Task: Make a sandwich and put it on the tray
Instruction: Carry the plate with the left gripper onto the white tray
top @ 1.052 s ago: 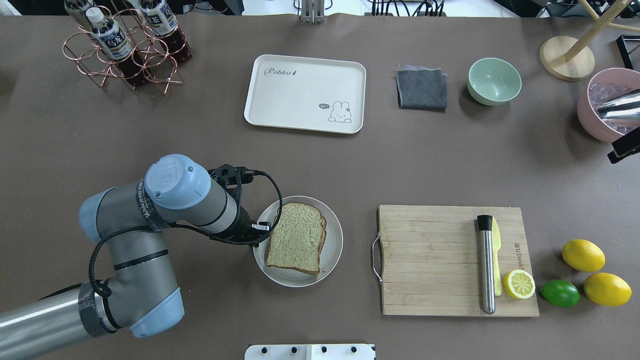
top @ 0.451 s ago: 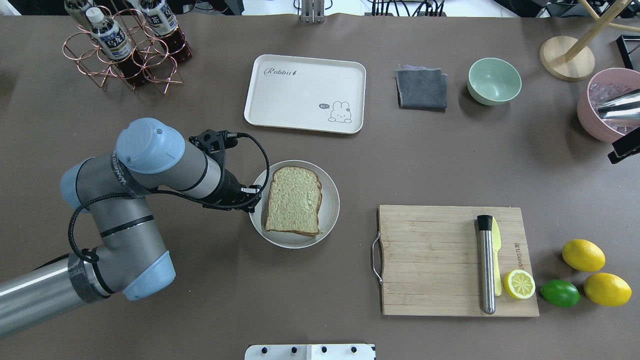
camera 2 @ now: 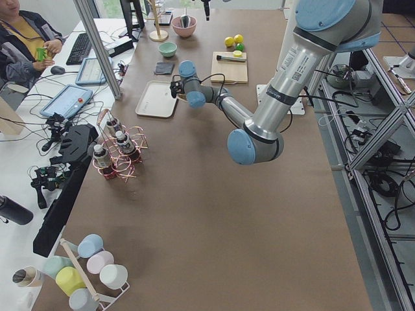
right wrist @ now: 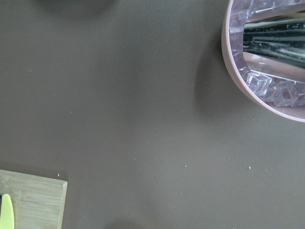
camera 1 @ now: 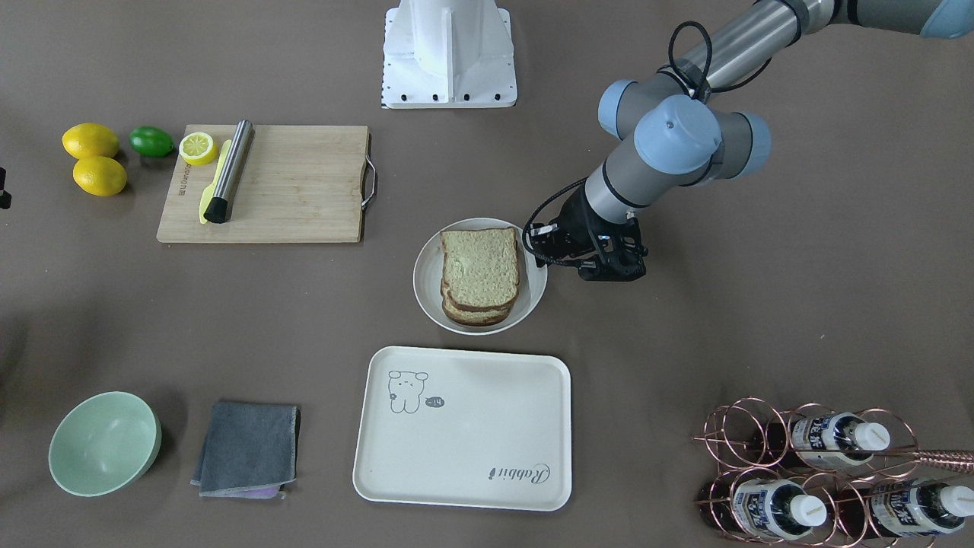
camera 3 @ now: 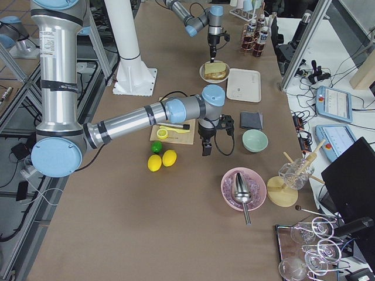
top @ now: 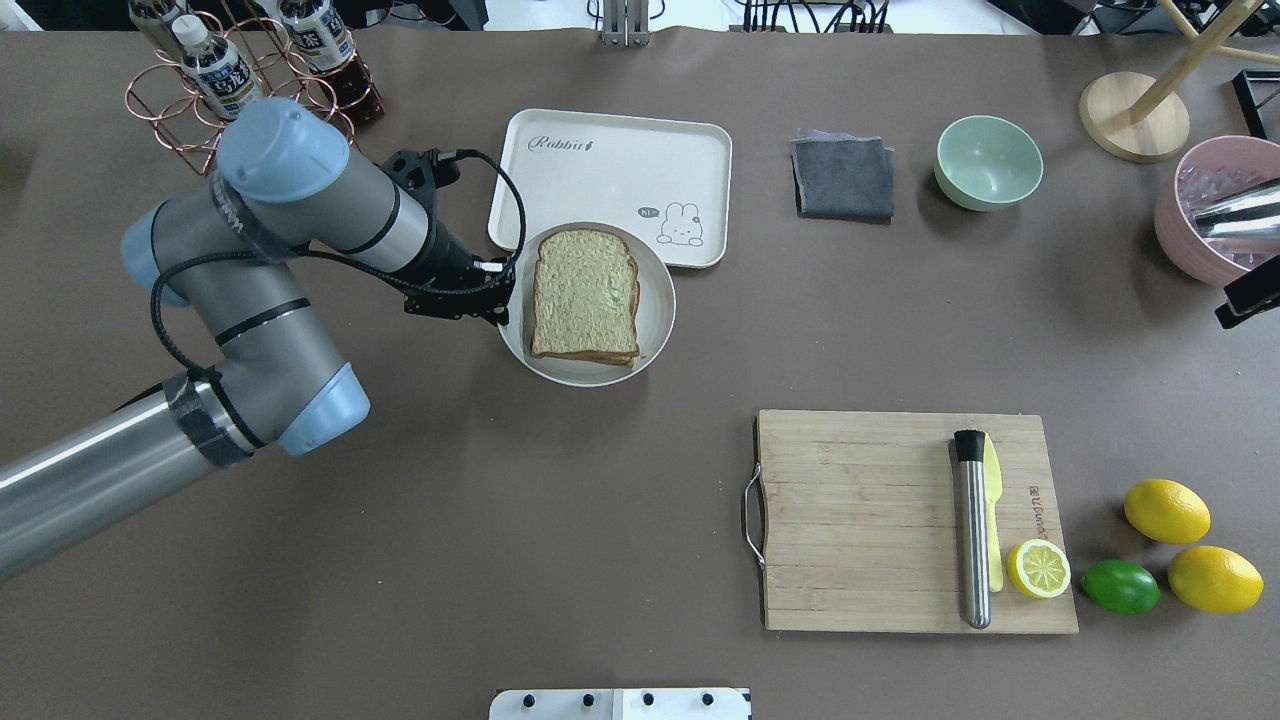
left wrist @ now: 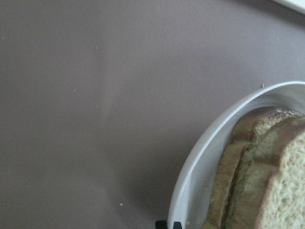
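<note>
The sandwich is two stacked brown-crusted bread slices lying on a round white plate; no egg shows between them. My left gripper is shut on the plate's left rim and holds it, also seen in the front-facing view. In the overhead view the plate overlaps the near edge of the cream tray; in the front-facing view the plate stands just short of the tray. The left wrist view shows the plate rim and bread. My right gripper hangs near the pink bowl; I cannot tell its state.
A wooden cutting board with a steel muddler, a yellow knife and a lemon half lies front right, with lemons and a lime beside it. A bottle rack stands far left. A grey cloth, green bowl and pink ice bowl sit far right.
My left arm has carried the plate with the sandwich away from the robot, from the table's front middle up to the tray's near edge. The right arm has not moved.
</note>
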Tool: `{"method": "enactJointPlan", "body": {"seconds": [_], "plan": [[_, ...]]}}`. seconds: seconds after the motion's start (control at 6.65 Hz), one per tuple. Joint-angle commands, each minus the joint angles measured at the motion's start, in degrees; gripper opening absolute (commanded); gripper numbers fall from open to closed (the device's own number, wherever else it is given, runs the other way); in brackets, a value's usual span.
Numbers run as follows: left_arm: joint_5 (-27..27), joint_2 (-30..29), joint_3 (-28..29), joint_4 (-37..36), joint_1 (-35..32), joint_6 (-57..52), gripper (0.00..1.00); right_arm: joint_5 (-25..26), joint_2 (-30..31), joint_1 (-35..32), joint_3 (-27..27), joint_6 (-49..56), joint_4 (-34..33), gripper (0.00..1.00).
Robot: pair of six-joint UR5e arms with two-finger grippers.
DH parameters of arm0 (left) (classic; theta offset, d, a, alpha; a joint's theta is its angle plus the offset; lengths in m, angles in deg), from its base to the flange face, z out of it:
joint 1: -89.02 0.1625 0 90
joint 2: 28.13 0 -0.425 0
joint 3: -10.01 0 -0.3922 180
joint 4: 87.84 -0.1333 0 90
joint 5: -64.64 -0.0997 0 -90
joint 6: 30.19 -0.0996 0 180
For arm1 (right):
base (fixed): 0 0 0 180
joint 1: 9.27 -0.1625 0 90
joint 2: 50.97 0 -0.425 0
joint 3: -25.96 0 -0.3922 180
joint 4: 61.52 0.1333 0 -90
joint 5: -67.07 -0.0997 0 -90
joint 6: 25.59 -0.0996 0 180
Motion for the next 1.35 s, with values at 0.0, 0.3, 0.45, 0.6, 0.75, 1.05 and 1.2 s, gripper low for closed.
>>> {"method": "enactJointPlan", "body": {"seconds": [0.0, 0.3, 0.45, 0.6, 0.75, 1.05, 1.2], "plan": [[1.52, -9.70, 14.04, -0.21, -4.45, -3.17, 0.00, -0.07, -0.31, 0.19, 0.09, -0.01, 0.00, 1.00], [1.61, -17.60, 25.81, -0.04, -6.75, -4.16, 0.00, -1.03, -0.14, 0.19, -0.61, -0.10, 0.00, 1.00], [1.53, -19.04, 29.10, 0.83, -7.28, -4.51, 0.00, -1.03, -0.22, 0.10, -0.96, -0.10, 0.00, 1.00], [1.26, -20.44, 32.00, 2.32, -7.37, -4.95, 0.00, -1.03, 0.04, 0.10, -1.23, -0.10, 0.00, 1.00], [1.00, -21.94, 35.33, 4.08, -7.37, -5.04, 0.00, -1.03, 0.30, -0.07, -2.18, -0.10, -0.09, 1.00], [0.04, -22.21, 36.86, 5.94, -6.85, -4.96, 0.00, -1.03, 0.31, 0.02, -2.54, -0.10, -0.52, 1.00], [-0.40, -22.22, 36.95, 5.94, -6.41, -4.95, 0.00, -1.03, 0.31, -0.07, -2.72, -0.10, -0.61, 1.00]]}}
